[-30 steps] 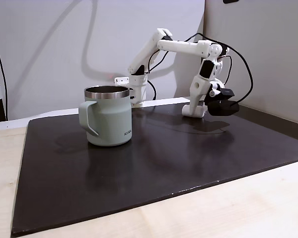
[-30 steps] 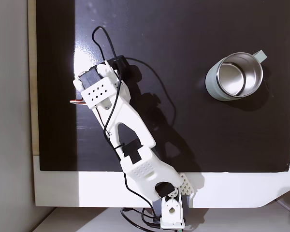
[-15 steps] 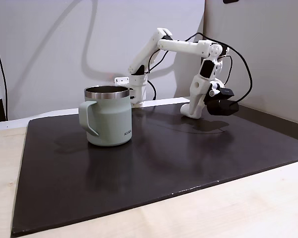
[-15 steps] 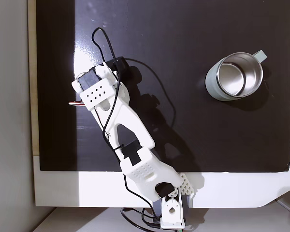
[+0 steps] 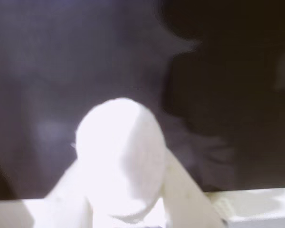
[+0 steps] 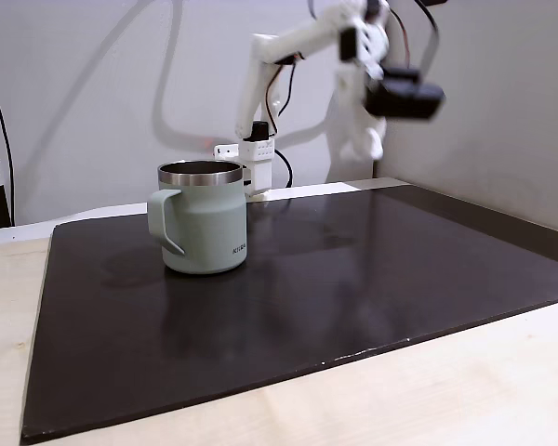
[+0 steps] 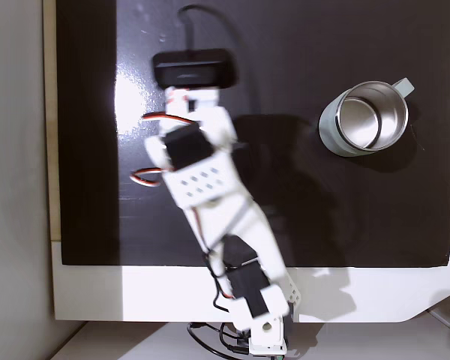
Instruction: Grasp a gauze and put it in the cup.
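In the wrist view a small white gauze roll [image 5: 118, 137] sits between the two white fingers of my gripper [image 5: 123, 166], which is shut on it above the dark mat. From the side fixed view, the gripper [image 6: 361, 141] hangs blurred and high above the mat's far right, well to the right of the cup. The pale sage-green cup [image 6: 203, 223] stands upright with a steel rim and its handle to the left. From above, the cup [image 7: 364, 118] is at the right with nothing visible inside, and the arm's wrist covers the gripper.
A black mat [image 6: 353, 288] covers the wooden table [image 6: 465, 390]. The arm's base [image 7: 259, 330] sits on a white board at the mat's bottom edge in the fixed view from above. A grey wall stands behind.
The arm has lifted from low over the mat to high above it, carrying the gauze, and from above its wrist has swung toward the cup's side.
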Controlling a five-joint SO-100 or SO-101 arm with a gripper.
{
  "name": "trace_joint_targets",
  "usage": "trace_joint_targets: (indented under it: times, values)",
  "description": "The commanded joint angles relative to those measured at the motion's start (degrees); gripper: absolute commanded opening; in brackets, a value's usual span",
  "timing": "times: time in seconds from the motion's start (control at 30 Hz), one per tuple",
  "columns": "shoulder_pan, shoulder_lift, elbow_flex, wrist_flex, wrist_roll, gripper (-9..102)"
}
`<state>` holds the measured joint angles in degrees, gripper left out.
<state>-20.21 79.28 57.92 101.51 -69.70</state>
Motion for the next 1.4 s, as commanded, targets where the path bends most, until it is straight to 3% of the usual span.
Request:
trace_joint_targets:
  times: [0.0,0.67,1.37]
  values:
    - [6.7,7.7,-1.2,-1.2,2.0,0]
    - [40.4,6.4,-18.7,-7.9,20.7,0]
    - [50.4,-0.3,-13.9,-2.1,9.8,0]
